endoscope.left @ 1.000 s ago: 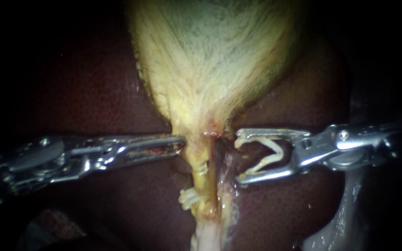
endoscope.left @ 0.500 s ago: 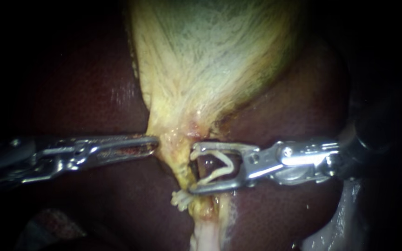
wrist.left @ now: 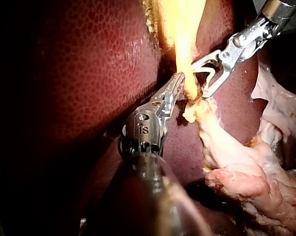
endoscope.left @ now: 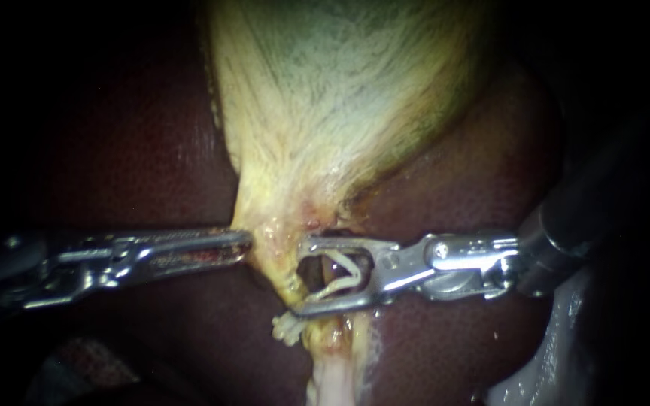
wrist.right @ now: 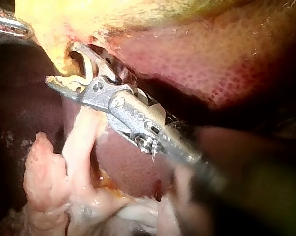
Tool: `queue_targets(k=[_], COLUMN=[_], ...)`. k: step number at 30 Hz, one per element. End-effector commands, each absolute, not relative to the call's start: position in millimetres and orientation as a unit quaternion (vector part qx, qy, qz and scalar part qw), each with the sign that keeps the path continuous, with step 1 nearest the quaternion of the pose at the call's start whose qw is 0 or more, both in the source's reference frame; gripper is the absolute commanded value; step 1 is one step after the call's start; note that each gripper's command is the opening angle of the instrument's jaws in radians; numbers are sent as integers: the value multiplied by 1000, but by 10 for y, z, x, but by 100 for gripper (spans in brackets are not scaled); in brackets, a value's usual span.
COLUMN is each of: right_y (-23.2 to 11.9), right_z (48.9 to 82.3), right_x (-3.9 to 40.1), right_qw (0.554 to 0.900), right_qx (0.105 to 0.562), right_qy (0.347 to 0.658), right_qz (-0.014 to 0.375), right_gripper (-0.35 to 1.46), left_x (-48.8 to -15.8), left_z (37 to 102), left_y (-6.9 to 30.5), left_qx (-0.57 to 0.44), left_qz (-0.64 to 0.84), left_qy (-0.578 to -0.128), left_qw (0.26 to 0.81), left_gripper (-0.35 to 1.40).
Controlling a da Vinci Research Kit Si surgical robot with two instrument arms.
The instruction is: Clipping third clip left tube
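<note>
The pale yellow gallbladder narrows to a yellow tube over the dark liver. My left instrument comes in level from the left, its jaws shut on the tissue at the tube's left edge; the left wrist view shows the same grip. My right instrument carries a white clip seated between its wide-apart jaws. The jaw tips reach the tube's right side, which lies in their mouth. A white clip sits on the tube just below the lower jaw.
Below the clips the tube runs into a pale stump. Pale pink fatty tissue lies beyond it, beside the liver. A whitish flap shows under my right instrument's shaft.
My right instrument has slid left from beside the tube until its jaws reach it. My left instrument has drawn back left, pulling the gallbladder's neck and tube with it.
</note>
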State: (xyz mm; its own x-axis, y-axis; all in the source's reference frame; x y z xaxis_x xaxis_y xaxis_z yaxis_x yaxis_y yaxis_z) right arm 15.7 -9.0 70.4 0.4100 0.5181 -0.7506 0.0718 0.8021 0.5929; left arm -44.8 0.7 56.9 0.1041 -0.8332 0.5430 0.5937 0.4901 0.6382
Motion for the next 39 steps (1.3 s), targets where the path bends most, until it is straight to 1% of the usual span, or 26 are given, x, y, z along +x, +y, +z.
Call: queue_targets(k=[1, 7, 13, 19, 27, 34, 39], right_y=[-93, -106, -109, -99, -81, -80, -79], right_z=[705, 712, 701, 690, 674, 673, 673], right_x=[160, 181, 193, 191, 185, 182, 180], right_qw=[791, 788, 787, 785, 782, 776, 774], right_qx=[283, 294, 298, 301, 308, 327, 335], right_qy=[525, 525, 526, 526, 526, 515, 511], right_qz=[139, 128, 124, 126, 129, 157, 168], right_gripper=[60, 60, 60, 59, 54, 46, 42], left_x=[-449, -455, -462, -465, -466, -468, -469], left_z=[568, 568, 569, 569, 570, 570, 571], left_y=[7, 10, 12, 12, 12, 12, 12], left_qx=[130, 128, 128, 129, 130, 130, 130], left_qz=[-488, -490, -491, -491, -490, -490, -490], left_qy=[-458, -457, -457, -457, -458, -458, -458], left_qw=[731, 731, 730, 730, 730, 730, 730], left_gripper=[-35, -35, -35, -35, -35, -35, -35])
